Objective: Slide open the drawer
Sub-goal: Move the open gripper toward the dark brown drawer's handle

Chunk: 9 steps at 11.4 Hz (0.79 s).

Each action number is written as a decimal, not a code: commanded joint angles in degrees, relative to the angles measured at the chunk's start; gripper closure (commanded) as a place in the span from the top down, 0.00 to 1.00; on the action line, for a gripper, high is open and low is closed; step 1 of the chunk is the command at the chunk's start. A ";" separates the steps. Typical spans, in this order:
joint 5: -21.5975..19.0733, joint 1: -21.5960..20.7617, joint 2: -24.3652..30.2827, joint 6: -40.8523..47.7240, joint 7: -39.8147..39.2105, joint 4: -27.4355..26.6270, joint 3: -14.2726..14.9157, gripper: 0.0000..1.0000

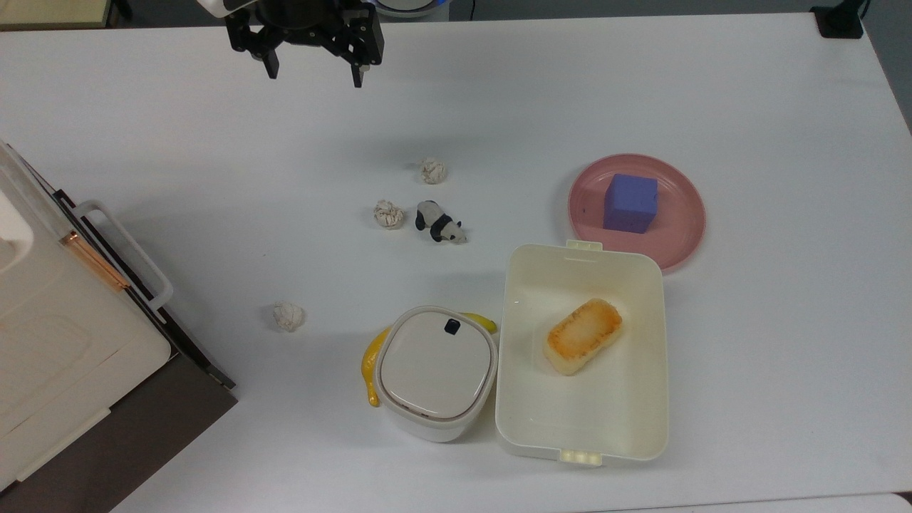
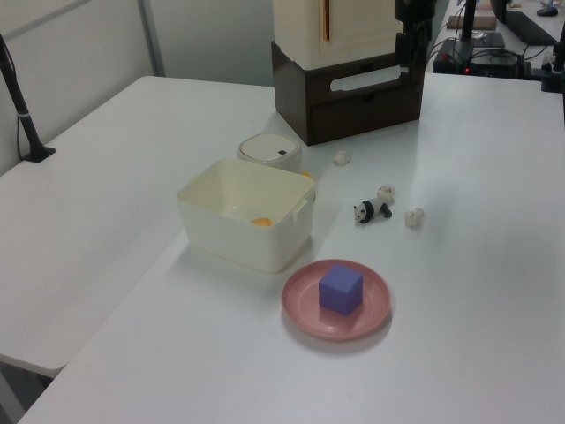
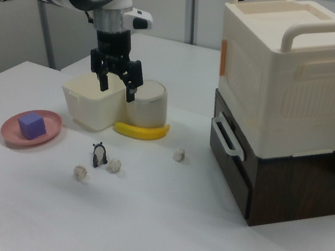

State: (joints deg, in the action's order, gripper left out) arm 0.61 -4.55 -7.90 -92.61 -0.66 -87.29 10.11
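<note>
White surface (image 1: 748, 85) carries the drawer (image 3: 232, 163) at the right view's right, shut, under a cream appliance (image 3: 288, 74). Rigid and probably heavy; its white bar handle (image 3: 224, 136) is the hold. Gripper (image 3: 117, 80) hovers well apart, jaws spread, empty.
</note>
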 commanded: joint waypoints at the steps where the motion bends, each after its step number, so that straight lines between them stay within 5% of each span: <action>1: 0.80 -0.29 0.34 -3.01 -1.27 -1.21 0.70 1.00; 9: 0.80 0.85 -0.53 -4.77 -7.04 -0.95 1.14 1.00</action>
State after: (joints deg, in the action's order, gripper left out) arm 0.62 -3.94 -8.34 -95.29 -2.44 -87.30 10.72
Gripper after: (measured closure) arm 0.000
